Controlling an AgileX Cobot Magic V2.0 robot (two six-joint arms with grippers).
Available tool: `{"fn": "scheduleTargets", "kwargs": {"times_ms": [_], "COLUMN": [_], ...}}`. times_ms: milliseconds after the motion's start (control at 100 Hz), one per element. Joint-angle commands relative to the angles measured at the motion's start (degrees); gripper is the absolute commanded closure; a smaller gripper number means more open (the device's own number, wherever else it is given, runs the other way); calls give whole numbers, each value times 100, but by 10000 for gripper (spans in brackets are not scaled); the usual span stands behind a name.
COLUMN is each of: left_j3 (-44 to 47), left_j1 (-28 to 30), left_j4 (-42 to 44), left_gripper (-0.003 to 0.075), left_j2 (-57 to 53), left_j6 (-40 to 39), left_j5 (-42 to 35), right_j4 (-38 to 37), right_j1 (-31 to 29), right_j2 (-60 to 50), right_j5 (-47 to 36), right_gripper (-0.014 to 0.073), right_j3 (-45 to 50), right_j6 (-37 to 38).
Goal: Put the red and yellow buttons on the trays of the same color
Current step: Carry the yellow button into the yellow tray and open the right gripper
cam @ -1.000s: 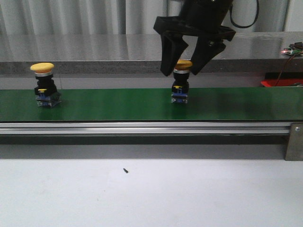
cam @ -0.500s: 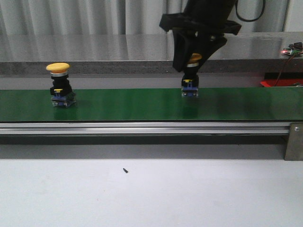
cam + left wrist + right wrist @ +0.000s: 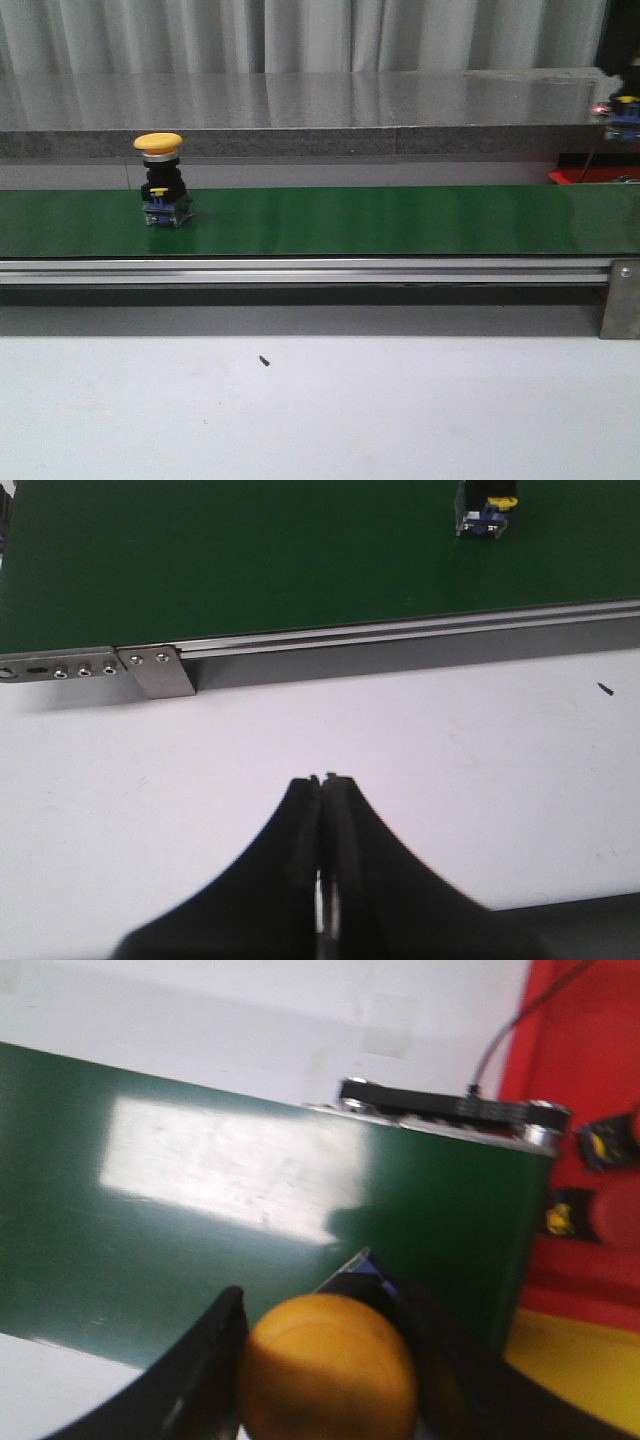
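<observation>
A yellow button [image 3: 160, 180] with a black body stands upright on the green belt [image 3: 380, 220] at the left. Its base also shows in the left wrist view [image 3: 485, 505]. My right gripper [image 3: 320, 1305] is shut on a second yellow button [image 3: 330, 1370] and holds it above the belt's right end. Only this button's base [image 3: 627, 108] shows at the front view's right edge. A red tray [image 3: 590, 1080] holds red buttons [image 3: 612, 1210], and a yellow tray [image 3: 575, 1370] lies beside it. My left gripper [image 3: 322, 780] is shut and empty over the white table.
The belt's metal rail [image 3: 300, 270] runs along the front, with an end bracket at the right [image 3: 620, 300] and another at the left [image 3: 155, 670]. A grey ledge [image 3: 300, 140] runs behind the belt. A small dark speck [image 3: 264, 361] lies on the white table.
My right gripper has closed on the right yellow button and carried it up and right, out of the front view's middle. The other yellow button has ridden right along the belt.
</observation>
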Motion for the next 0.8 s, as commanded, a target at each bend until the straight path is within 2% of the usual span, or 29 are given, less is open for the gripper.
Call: {"fn": "scheduleTargets", "kwargs": {"times_ms": [0,200,410,570,790], "left_j3": [-145,-145,-145,-145,-145], "left_j1": [-48,-48,-48,-48,-48], "left_j4": [-80,-80,-80,-80,-80], "left_gripper": [740,740,740,740,740], "left_j2": [-8,-8,-8,-8,-8], "left_j6": [-52,-52,-52,-52,-52], "left_j5": [-293,-293,-293,-293,-293], "right_j4": [37,44,145,399,697], "right_j1": [-419,-1114,-1555,-1754,-1807], "right_j2": [-490,-629,-611,-489,95], "right_j5": [-400,-782,-1351,-2062,-2271], "right_gripper": [483,483,483,483,483], "right_j3": [273,917,1513,1926,1995], "right_j6": [-20,-20,-20,-20,-20]}}
